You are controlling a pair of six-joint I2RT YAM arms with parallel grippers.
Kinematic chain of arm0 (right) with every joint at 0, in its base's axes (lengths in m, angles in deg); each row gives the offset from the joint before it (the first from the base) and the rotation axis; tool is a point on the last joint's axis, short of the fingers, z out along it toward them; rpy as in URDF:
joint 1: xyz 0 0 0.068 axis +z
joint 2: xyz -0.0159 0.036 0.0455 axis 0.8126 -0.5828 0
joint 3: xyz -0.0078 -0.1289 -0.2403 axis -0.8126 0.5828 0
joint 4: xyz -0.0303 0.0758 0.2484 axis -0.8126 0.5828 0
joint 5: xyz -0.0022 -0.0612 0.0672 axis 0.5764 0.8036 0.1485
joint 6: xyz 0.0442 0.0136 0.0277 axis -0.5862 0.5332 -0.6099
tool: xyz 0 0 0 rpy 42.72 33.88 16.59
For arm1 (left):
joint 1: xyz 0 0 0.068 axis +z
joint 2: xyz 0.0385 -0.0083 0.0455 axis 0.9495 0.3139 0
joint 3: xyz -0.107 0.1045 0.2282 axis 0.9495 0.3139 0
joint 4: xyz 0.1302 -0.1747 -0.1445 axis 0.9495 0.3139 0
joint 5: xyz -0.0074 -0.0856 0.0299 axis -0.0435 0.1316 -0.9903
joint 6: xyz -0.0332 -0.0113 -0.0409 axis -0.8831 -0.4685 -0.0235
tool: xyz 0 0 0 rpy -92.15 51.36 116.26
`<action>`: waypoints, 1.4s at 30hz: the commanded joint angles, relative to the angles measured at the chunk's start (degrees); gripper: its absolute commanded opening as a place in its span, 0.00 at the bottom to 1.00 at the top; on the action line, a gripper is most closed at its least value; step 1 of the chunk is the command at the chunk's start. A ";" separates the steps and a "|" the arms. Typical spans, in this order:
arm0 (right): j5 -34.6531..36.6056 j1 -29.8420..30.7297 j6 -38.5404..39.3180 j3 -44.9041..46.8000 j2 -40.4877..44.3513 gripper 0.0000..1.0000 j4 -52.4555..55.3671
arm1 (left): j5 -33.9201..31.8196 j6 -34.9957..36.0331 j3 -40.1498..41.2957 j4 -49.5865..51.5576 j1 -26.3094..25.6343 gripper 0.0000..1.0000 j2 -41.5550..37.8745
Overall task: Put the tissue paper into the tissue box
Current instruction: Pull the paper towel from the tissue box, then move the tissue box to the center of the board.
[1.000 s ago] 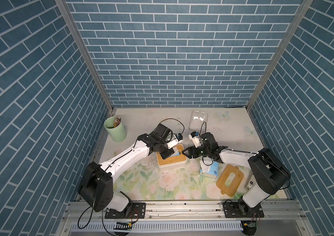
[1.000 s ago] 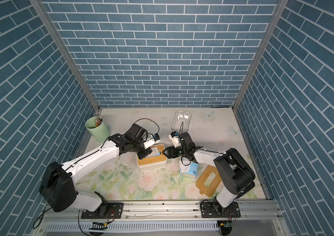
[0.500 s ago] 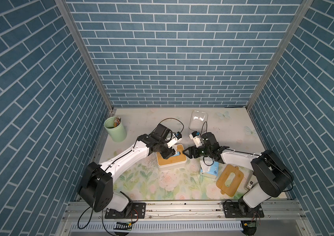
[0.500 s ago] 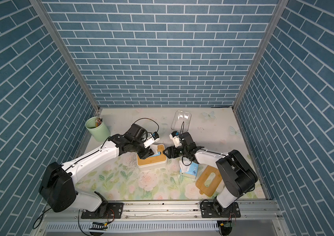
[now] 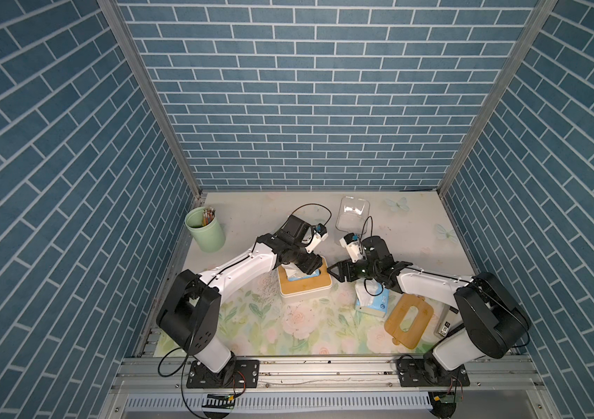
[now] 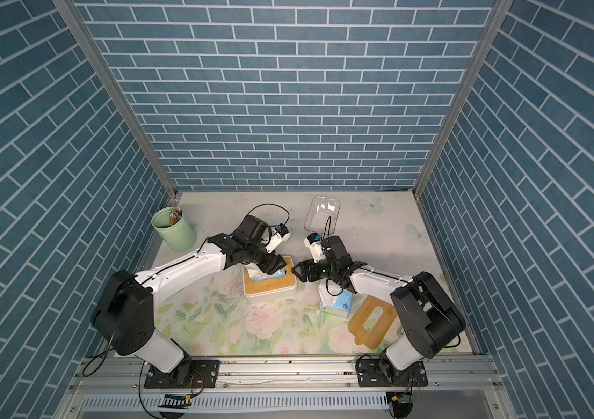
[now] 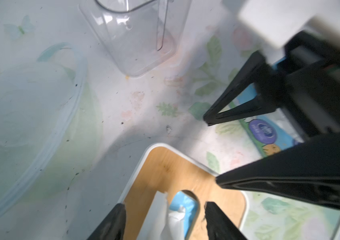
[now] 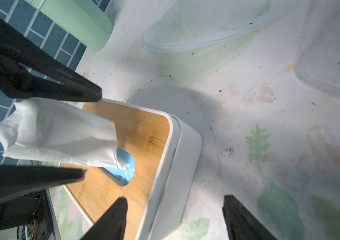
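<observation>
Tissue point(image 8: 61, 135): soft, light, likely to tear; stands out of the slot in the lid point(image 8: 144, 128).
Box point(image 8: 177, 155): on the worktop point(image 8: 248, 124).
Left hand point(image 7: 165, 206): spread astride the tissue, not gripping.
Right hand point(image 8: 176, 198): spread, empty, beside the box.
Hold: pinch the loose top gently.

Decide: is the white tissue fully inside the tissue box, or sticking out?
Sticking out: the tissue stands up through the slot in the bamboo lid.
</observation>
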 commanded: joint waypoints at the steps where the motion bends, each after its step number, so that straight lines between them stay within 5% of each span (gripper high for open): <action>1: 0.68 -0.18 2.83 -0.06 1.37 0.77 2.50 | 6.40 -4.19 3.74 -6.65 0.89 0.68 -7.13; 5: -1.44 -0.06 5.15 0.31 2.92 0.78 3.87 | 0.71 -14.04 10.36 -12.46 5.66 0.70 -16.41; 11: -2.83 2.65 15.40 -0.27 6.18 0.83 11.91 | -12.20 -23.59 16.92 -3.60 10.28 0.85 -26.73; 22: 9.45 9.95 20.53 -0.36 5.80 0.88 13.98 | -11.28 -38.53 33.17 -1.88 8.52 0.92 -44.35; 32: 13.41 12.67 13.77 -2.47 -3.14 0.81 4.57 | -19.82 -43.88 43.48 -12.55 -3.95 0.91 -41.59; 42: 13.16 12.65 10.12 -4.73 -7.67 0.79 2.41 | -20.39 -39.01 48.23 -20.46 -5.91 0.87 -38.58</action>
